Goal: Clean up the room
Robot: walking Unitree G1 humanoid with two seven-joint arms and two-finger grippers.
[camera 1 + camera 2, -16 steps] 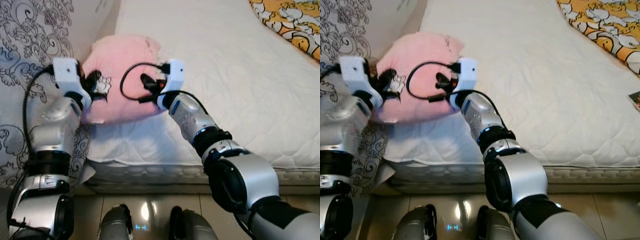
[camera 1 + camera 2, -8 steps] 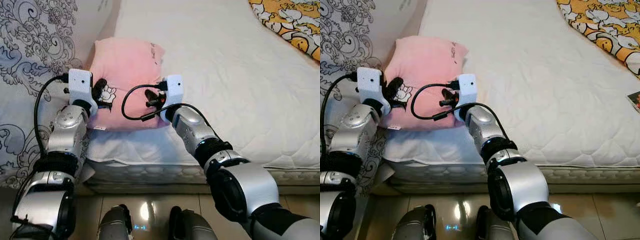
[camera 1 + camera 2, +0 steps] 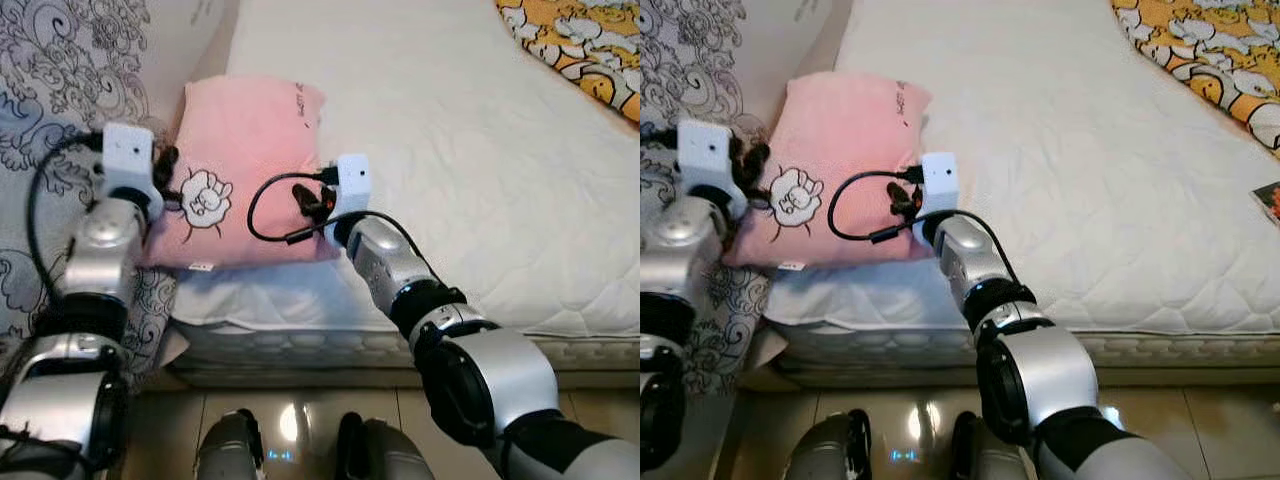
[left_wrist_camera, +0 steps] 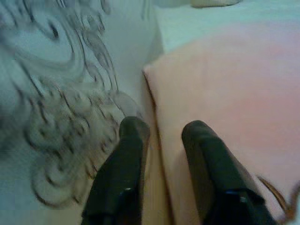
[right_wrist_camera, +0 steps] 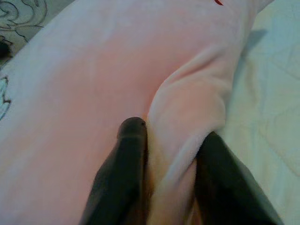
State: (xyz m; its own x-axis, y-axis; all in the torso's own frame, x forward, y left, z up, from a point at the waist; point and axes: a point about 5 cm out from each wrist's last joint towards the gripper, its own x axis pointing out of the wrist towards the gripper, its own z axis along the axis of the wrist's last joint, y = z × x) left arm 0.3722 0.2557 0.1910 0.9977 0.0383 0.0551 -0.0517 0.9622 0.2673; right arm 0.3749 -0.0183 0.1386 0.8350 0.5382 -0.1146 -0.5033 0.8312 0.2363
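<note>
the pillow [image 3: 245, 170] lies lengthwise between both grippers: right gripper [image 5: 164, 187] pinches its edge, left gripper [image 4: 161, 140] spread beside it.

I've got a pink pillow [image 3: 245, 165] with a little white cartoon print lying flat at the mattress [image 3: 450, 150] corner, one edge bunched up into a fold.

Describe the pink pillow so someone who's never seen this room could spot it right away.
Start at the white quilted mattress and go to its near corner, by the grey swirl-patterned fabric. The pink pillow lies flat there, with the left gripper at one edge and the right gripper pinching a fold of the other. It is the one plain pink thing, with a small white cartoon figure.
</note>
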